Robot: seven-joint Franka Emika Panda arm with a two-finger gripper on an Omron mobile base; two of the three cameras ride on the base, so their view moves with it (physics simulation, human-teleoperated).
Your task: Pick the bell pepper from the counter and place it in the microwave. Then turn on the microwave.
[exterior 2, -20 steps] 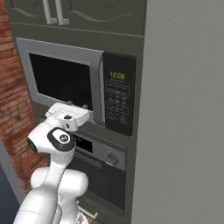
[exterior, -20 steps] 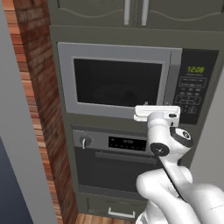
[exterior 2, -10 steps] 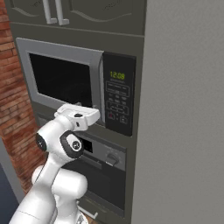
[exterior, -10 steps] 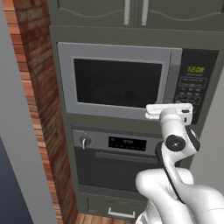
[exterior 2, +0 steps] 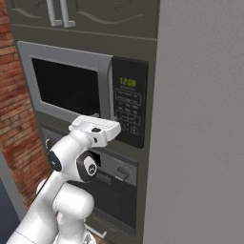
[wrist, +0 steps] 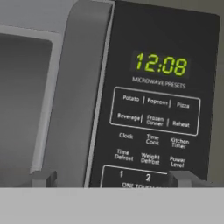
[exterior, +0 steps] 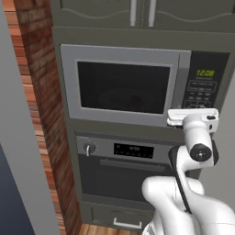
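Since the earlier frame the hand has swung rightward across the front of the microwave (exterior: 142,87), from below the window to a spot in front of the keypad (wrist: 155,131). The jaws (wrist: 109,178) stand wide apart and hold nothing; in the hand view the two tips frame the lower keypad, one near the door edge, the other under the Power Level key, neither yet touching.

The microwave door (exterior 2: 66,86) looks shut. Behind its dark glass I cannot make out the bell pepper, so whether it sits inside is unclear.

The risk lies in the press. With the jaws spread this wide, one tip could land on the door frame while the other strikes a wrong key, such as a preset or the timer. The start key lies below the keypad rows in sight, so the hand probably needs to drop lower. A push off-centre may slide on the panel and start nothing.
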